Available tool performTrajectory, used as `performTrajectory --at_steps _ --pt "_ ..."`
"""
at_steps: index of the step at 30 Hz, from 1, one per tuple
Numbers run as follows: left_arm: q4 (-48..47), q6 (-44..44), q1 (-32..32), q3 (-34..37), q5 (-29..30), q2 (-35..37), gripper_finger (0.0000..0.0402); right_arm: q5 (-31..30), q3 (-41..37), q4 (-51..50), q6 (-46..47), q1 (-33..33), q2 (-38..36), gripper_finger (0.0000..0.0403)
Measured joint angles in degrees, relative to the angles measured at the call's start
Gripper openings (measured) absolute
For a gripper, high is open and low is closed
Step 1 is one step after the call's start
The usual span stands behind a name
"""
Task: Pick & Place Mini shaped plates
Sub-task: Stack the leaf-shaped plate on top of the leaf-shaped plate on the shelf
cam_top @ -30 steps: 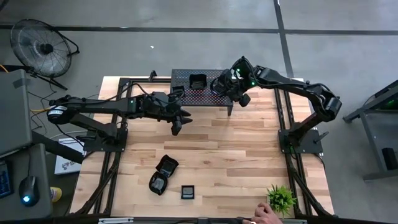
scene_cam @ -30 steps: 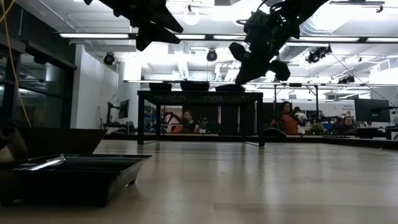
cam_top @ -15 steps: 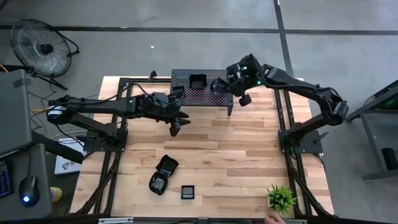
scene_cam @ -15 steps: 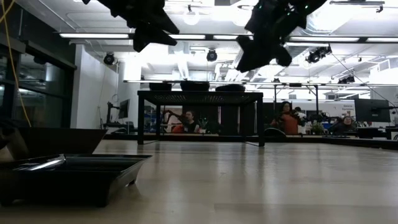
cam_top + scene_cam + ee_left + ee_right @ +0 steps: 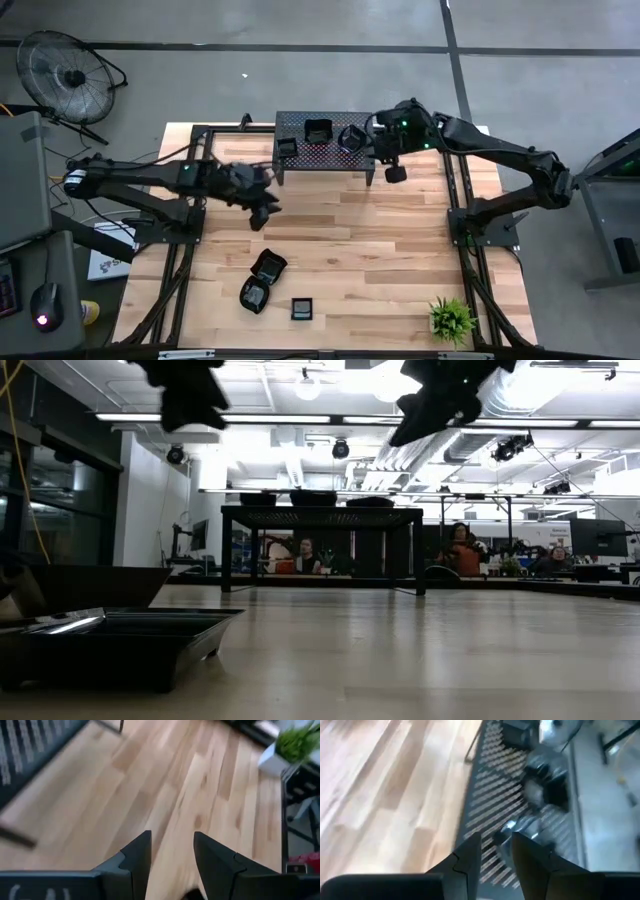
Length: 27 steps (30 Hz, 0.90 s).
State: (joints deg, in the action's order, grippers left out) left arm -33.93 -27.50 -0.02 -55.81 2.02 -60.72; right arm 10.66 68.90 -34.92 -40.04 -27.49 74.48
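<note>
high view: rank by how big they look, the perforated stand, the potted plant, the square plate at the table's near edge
1. perforated stand
2. potted plant
3. square plate
Plant and plate are fairly close; the plant's leaves spread wider.

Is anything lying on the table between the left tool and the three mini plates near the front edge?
No. In the high view, only bare wooden table separates the left tool from the three mini plates; nothing lies on that stretch.

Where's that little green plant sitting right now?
In the high view the plant sits on the table's near right corner, far from the three plates grouped near the left-middle front edge.
</note>
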Motion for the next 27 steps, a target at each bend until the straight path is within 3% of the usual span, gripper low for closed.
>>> performTrajectory --at_steps 7,13,20,27 --pt "-13.29 -15.46 -15.49 0.03 10.00 1.66 0.0144 -1.69 0.00 -7.97 7.43 4.56 -0.42 0.0103" --pt "-17.08 -28.25 -28.35 0.07 16.76 -1.16 0.0144 -3.88 0.00 -10.02 17.91 8.57 -0.46 0.0103" --pt "-18.32 -34.77 -40.95 0.07 18.38 -6.70 0.0144 -5.02 0.00 -10.29 29.41 16.13 -0.46 0.0103" --pt "-18.46 -43.86 -50.92 0.07 18.46 -12.92 0.0144 -12.98 0.00 -8.27 43.10 26.65 -0.46 0.0103"
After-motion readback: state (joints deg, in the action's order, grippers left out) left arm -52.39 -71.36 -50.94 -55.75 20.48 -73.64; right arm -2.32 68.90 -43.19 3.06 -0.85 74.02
